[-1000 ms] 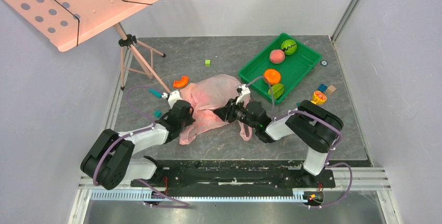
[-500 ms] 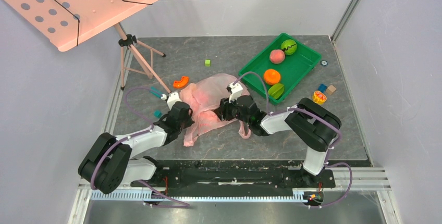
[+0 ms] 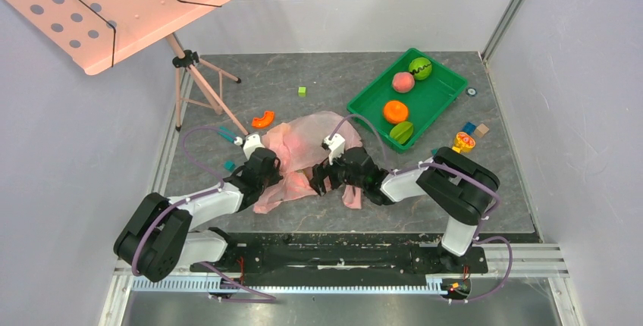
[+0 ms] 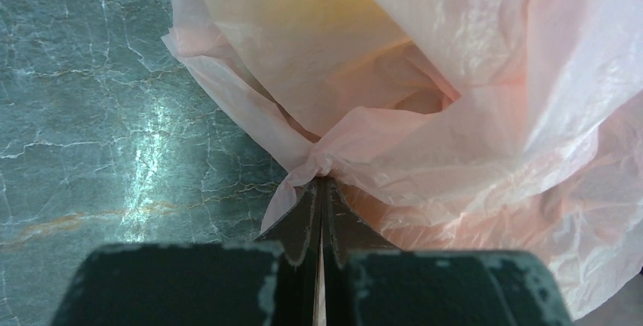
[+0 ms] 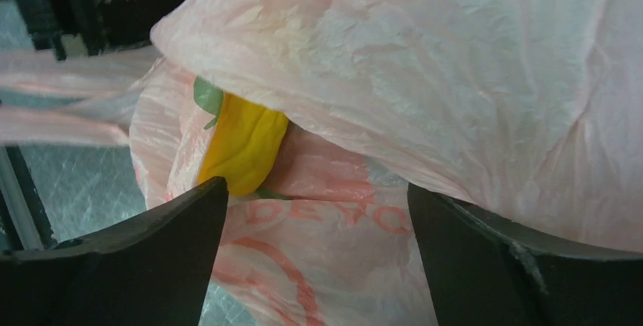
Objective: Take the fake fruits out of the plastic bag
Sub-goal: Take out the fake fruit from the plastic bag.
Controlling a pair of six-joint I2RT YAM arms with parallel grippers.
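Our right gripper [image 5: 315,189] has its jaws spread wide, far wider than a second ago. It has also slid slightly back toward the bases, and its fingers now straddle the bag's [image 5: 455,76] mouth. Just beside one finger, a yellow fruit [image 5: 243,144] with a green leaf peeks from inside. Our left gripper [image 4: 322,182] stays clamped on a bag fold. The bag lies crumpled on the tabletop [image 3: 334,76] between both arms.

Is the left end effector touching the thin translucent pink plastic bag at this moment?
Touching. The left wrist view shows the left end effector shut on a gathered fold of the thin translucent pink plastic bag, with the film pinched right at its tips.
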